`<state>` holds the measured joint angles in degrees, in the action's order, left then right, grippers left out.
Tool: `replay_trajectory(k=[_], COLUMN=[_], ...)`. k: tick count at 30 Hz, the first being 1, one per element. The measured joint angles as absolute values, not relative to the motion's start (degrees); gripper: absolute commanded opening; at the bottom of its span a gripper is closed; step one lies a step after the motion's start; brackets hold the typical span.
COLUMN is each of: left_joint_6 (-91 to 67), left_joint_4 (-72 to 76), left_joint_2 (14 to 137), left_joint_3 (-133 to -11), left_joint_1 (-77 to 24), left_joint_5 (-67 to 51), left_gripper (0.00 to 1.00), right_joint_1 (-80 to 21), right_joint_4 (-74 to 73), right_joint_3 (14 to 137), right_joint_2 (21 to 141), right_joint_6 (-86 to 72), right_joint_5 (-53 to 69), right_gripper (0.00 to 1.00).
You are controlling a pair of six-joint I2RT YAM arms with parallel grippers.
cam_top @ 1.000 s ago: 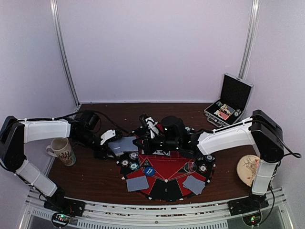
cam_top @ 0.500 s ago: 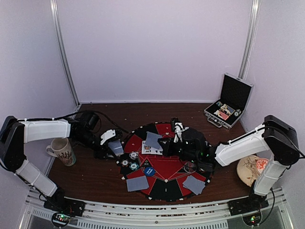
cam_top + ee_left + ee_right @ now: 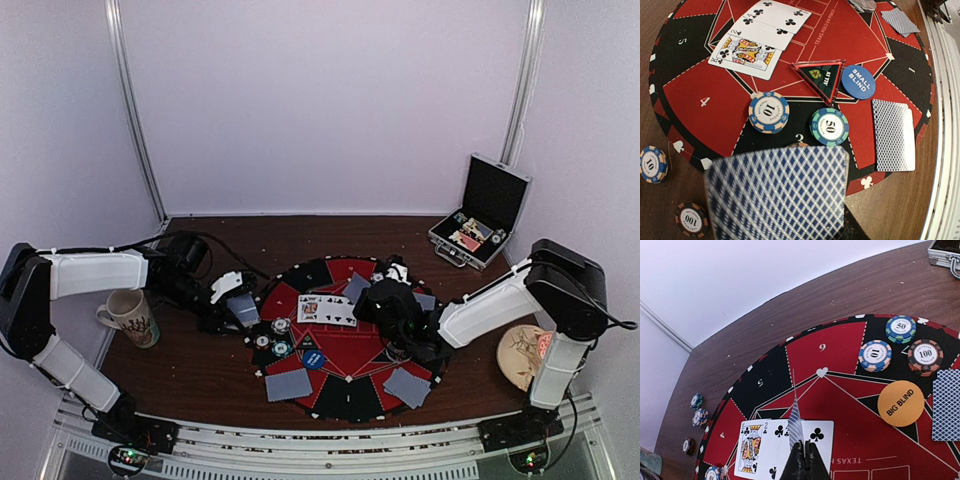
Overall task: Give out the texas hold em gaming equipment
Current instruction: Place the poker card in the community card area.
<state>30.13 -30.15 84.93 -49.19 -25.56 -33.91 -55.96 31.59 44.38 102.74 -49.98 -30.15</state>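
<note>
Landmark: round red-and-black felt mat (image 3: 345, 345) on a dark brown wooden table (image 3: 200, 365).
Held cards: stack of grey-blue-backed playing cards (image 3: 777, 195) over the mat's left edge; single grey-blue-backed card (image 3: 795, 422), edge-on, above the mat's middle.
Left gripper (image 3: 234, 303): fingers hidden by the stack, clamped on it.
Right gripper (image 3: 804, 462): fingers pressed together, pinching the single card.
Laid cards: three face-up club cards (image 3: 757, 35) fanned left of the mat's centre; face-down cards (image 3: 288, 384) on its near sectors.
Chips on mat: blue-and-white "10" chip (image 3: 769, 112) and teal "50" chip (image 3: 829, 126) on the near-left sectors; three chip stacks (image 3: 900, 328) on the far-right sector.
Chips off mat: three loose chips (image 3: 652, 164) on the wood just left of the mat.
Buttons: round blue "SMALL BLIND" disc (image 3: 858, 81) just beside a red-edged triangular marker (image 3: 820, 75); round orange "BIG BLIND" disc (image 3: 900, 403) near the far-right stacks.
Case: silver-edged black case (image 3: 483, 215) beyond the mat's far right, lid upright, tray holding small coloured items too small to identify.
Mug: patterned cream mug (image 3: 130, 318) upright, well left of the mat; contents cannot be told.
Plate: round cream patterned plate (image 3: 520, 355) right of the mat, partly behind the right arm.
View differences: chip values and button lettering are legible only in the wrist views. The case's interior, the mug and the plate show only from above. The right wrist view catches only the case's corner.
</note>
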Motion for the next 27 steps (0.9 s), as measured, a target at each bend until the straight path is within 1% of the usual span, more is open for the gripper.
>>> replay_trajectory(k=[7, 15, 23, 27], left_joint_6=[30.1, 30.1, 30.1, 30.1], left_joint_4=[-30.2, -30.2, -30.2, -30.2], left_joint_2=[84.9, 84.9, 84.9, 84.9], left_joint_3=[-49.2, -49.2, -49.2, -49.2], left_joint_1=[-25.6, -25.6, -25.6, -25.6], left_joint_5=[-33.9, -33.9, -33.9, -33.9], left_gripper=[0.35, 0.35, 0.35, 0.35], right_joint_1=[-55.8, -55.8, -55.8, -55.8], right_joint_4=[30.6, 30.1, 29.7, 29.7], right_joint_3=[44.4, 44.5, 44.7, 44.7], right_joint_2=[103.4, 106.1, 106.6, 106.6], right_joint_6=[-55.5, -57.7, -58.7, -58.8], right_joint_5=[-33.1, -33.5, -33.5, -33.4], right_gripper=[0.00, 0.00, 0.13, 0.14])
